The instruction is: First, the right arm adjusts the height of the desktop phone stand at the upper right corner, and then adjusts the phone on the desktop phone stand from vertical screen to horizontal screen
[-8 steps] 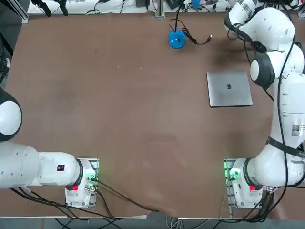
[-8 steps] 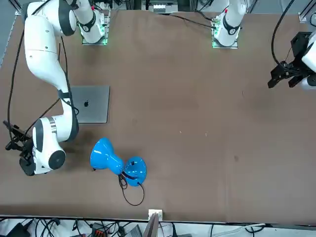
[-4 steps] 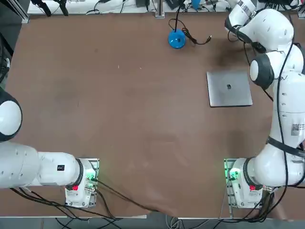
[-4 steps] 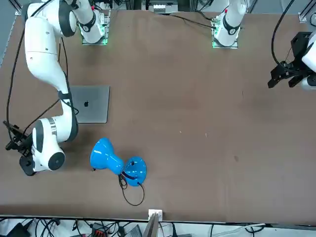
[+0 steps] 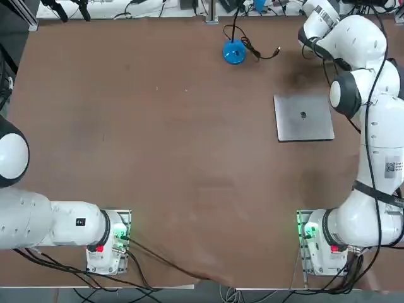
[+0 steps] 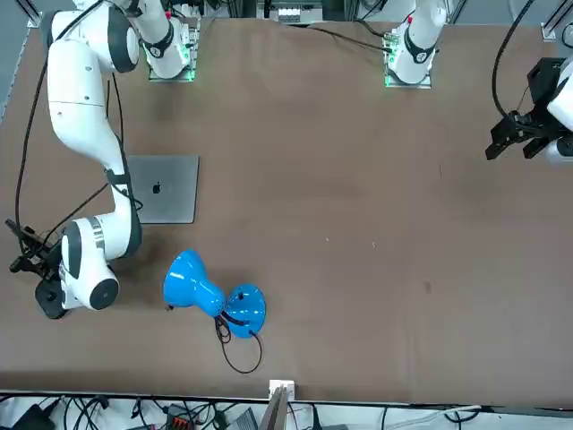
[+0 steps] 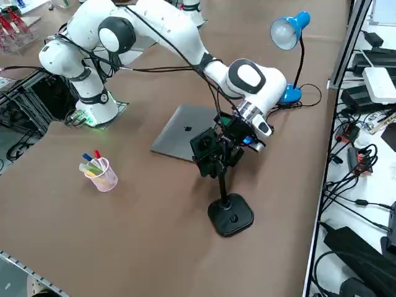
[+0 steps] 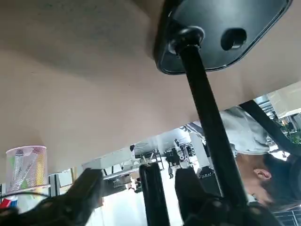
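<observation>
Can see the desktop phone stand [image 7: 231, 215] upright on the brown table [image 7: 154, 247], toward the far right area, with a dark rounded base flat on the tabletop and a thin black pole rising from it. Can follow that pole up to the right gripper [image 8: 138, 178], low over the table at the upper part of the stand. Can make out fingers [image 8: 89, 186] spread apart, with a narrow dark upright piece [image 8: 153, 195] between them and a gap on each side near the tips. Cannot tell whether to call that piece the phone's edge or part of the clamp, nor pick out which way round the phone is turned.

Can trace the right arm [image 7: 167, 28] reaching out over the table to the stand, with black cables [image 7: 162, 37] running along it. Can find a closed silver laptop [image 7: 185, 131] lying flat near the stand, on the robot's left of it, and a blue lamp [image 6: 192, 279] upright farther left, near the far edge. Can also spot a pink mesh cup [image 7: 104, 176] holding pens [image 7: 93, 164], on the robot's side of the stand and well apart from it. In the right wrist view, can see a person [image 8: 270, 179] beyond the table, in a grey top
</observation>
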Action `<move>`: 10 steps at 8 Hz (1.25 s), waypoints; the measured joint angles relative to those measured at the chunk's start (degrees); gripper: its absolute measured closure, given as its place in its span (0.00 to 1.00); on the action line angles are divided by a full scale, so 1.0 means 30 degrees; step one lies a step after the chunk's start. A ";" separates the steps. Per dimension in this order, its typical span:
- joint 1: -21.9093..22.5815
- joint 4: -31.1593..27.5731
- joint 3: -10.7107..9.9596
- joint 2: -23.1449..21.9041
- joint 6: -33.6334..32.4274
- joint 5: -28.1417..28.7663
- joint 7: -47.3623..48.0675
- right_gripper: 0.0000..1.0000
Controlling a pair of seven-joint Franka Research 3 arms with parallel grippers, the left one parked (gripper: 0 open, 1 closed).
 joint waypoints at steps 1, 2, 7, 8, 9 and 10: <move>0.0001 0.0031 0.0000 0.0000 -0.0003 0.0000 -0.0001 0.22; 0.0001 0.0039 -0.0001 0.0000 -0.0006 0.0000 -0.0009 0.30; 0.0050 0.0214 -0.0002 0.0000 0.0190 -0.0087 -0.0042 0.70; 0.0050 0.0272 -0.0002 0.0001 0.0310 -0.0087 -0.0045 0.71; 0.0056 0.0316 -0.0001 0.0000 0.0437 -0.0087 -0.0048 0.72; 0.0066 0.0348 0.0001 0.0000 0.0514 -0.0087 -0.0050 0.72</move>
